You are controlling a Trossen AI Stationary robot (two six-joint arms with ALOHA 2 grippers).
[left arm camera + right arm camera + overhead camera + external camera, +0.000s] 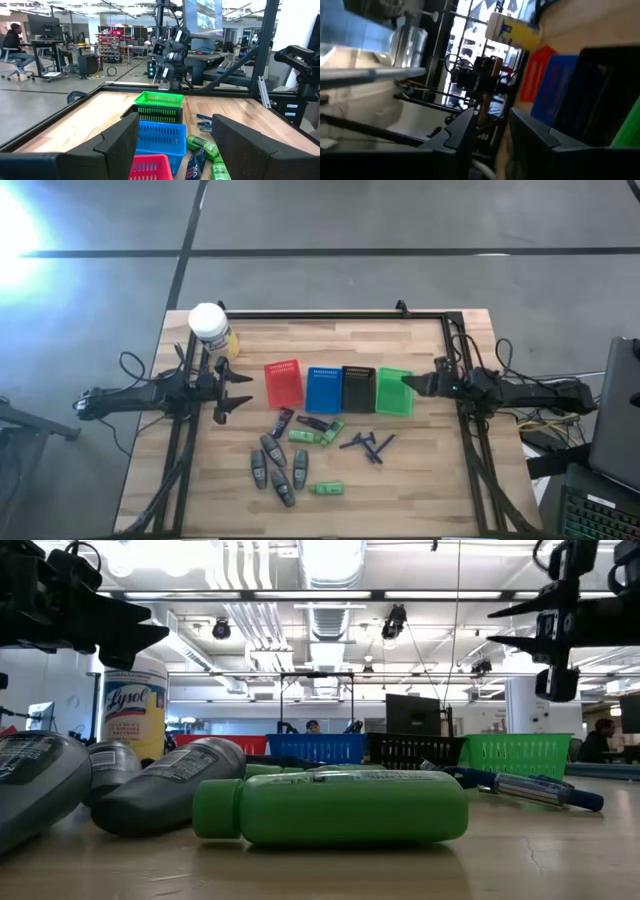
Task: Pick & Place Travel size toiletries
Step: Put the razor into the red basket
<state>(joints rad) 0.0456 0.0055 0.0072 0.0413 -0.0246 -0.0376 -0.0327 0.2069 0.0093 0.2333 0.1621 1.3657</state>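
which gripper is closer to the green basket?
Right. The right gripper sits at the green basket's edge; the left gripper is beyond the red basket, three baskets away.

Smooth matt green tube on wood-plank table

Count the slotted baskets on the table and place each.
4, in one row at mid-table in the high view: red basket nearest the left arm, then blue basket, black basket, and green basket nearest the right gripper.
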